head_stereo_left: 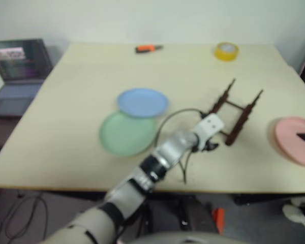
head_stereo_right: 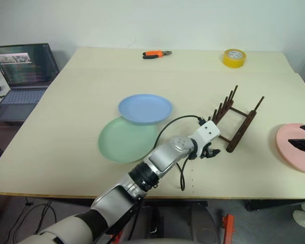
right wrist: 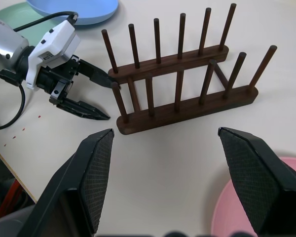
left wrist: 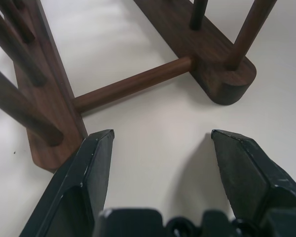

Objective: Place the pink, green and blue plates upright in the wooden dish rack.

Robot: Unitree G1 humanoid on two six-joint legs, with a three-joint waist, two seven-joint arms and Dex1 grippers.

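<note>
Nearest you, your left gripper (head_stereo_right: 209, 151) sits low over the pale wooden table (head_stereo_right: 66, 127), its two black fingers spread wide and holding nothing, tips just short of the near end of the small dark brown wooden dish rack (head_stereo_right: 234, 122); in the left wrist view one finger (left wrist: 91, 163) lies just beside the end of one rail. The rack stands empty at about one o'clock from that gripper, pegs upright. At about three o'clock, near the table's right edge, the pale pink round plate (head_stereo_right: 294, 147) lies flat, and your right gripper (right wrist: 175, 173) hovers above it with its fingers also spread apart and empty. At about ten o'clock lies the mint green round plate (head_stereo_right: 122, 142), with the light blue round plate (head_stereo_right: 145, 108) resting on its far rim. Toward twelve o'clock, along the far edge, sit orange-handled pliers (head_stereo_right: 156, 53) and a yellow roll of tape (head_stereo_right: 234, 57). An open laptop (head_stereo_right: 25, 71) stands off the table's far left.
</note>
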